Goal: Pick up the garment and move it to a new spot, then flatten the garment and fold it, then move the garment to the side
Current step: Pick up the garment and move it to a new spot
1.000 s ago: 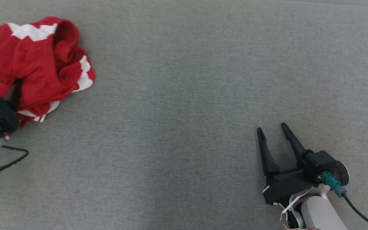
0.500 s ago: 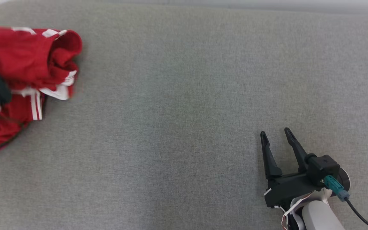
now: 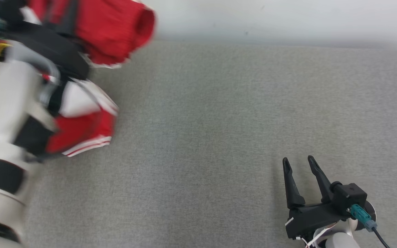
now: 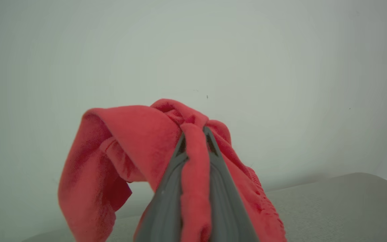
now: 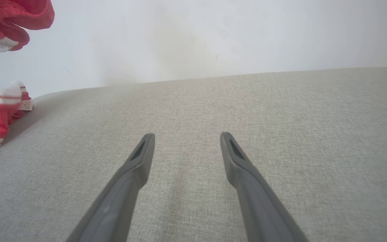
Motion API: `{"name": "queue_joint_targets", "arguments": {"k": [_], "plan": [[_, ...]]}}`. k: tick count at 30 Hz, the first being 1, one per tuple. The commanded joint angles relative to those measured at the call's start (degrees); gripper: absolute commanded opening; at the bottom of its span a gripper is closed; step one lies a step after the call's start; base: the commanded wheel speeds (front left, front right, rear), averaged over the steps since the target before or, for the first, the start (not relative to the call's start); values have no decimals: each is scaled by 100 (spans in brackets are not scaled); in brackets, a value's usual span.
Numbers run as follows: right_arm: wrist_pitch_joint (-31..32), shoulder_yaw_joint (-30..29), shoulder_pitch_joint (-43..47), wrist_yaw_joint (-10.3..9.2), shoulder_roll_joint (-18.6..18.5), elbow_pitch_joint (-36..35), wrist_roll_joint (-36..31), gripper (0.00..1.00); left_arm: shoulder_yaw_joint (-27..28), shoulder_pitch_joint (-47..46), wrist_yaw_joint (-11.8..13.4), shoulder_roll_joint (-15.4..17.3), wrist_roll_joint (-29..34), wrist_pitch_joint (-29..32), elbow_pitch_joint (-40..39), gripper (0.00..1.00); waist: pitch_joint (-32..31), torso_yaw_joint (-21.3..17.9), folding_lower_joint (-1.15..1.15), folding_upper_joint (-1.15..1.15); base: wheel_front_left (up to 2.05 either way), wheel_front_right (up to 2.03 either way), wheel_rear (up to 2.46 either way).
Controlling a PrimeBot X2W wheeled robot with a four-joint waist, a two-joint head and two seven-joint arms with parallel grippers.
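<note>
Garment risen since earlier, pinched in left gripper, probably dangling.

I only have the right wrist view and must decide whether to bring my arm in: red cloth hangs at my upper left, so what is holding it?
Observer: The left gripper is shut on the garment; the left wrist view shows a red fold pinched between its fingers.
Operator: Does that grip take the whole bundle?
Observer: No. In the head view a white-striped part shows lower down, beside the pale left forearm, though that side is blurred.
Operator: Where is my gripper relative to it?
Observer: The head view puts the right gripper, open, at lower right, with bare grey surface between it and the cloth.
</note>
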Motion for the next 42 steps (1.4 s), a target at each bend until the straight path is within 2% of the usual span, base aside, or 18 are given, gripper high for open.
{"name": "queue_joint_targets", "arguments": {"k": [1,6,11,15,18,19,20,21,27,34,42], "plan": [[-5,-44,97,17,10,-1,1,100,-132,346,-10,-226,-104,-93,-259,0,-172,-150,1,0,0,0,0],[-5,-128,228,17,22,-25,-26,100,-409,1129,-12,-692,-388,-211,-880,0,-338,-392,1,0,0,0,0],[-5,-117,257,16,16,-30,-48,100,-427,1919,-13,-932,-518,-256,-950,0,-454,-650,1,0,0,0,0],[-5,-75,306,12,-22,-33,-36,100,20,2752,-14,-1097,-493,-255,-1023,0,-505,-899,1,0,0,0,0],[-5,-63,345,12,-58,-42,-6,100,332,3354,-14,-1165,-235,-252,-1070,0,-538,-1025,1,0,0,0,0],[-5,-64,349,12,-69,-52,4,100,412,3509,-14,-1174,-67,-252,-1089,13,-546,-1041,1,0,0,0,0],[-5,-68,367,12,-79,-66,14,100,527,3665,-14,-1190,33,-252,-1078,60,-556,-1047,1,0,0,0,0],[-5,-74,403,12,-89,-65,18,100,662,3821,9,-1192,200,-252,-1069,100,-580,-1045,1,0,0,0,0],[-5,-30,494,12,-66,-105,53,100,1416,4602,233,-1258,1337,-252,-1463,100,-701,-911,1,0,0,0,0],[-4,183,533,12,-29,-79,189,100,2304,5437,484,-1294,2477,-253,-2279,100,-799,-515,1,0,0,0,0],[-5,482,396,12,-5,25,585,100,2917,6183,349,-1365,3088,-253,-2732,100,-689,87,1,0,0,0,0]]}}
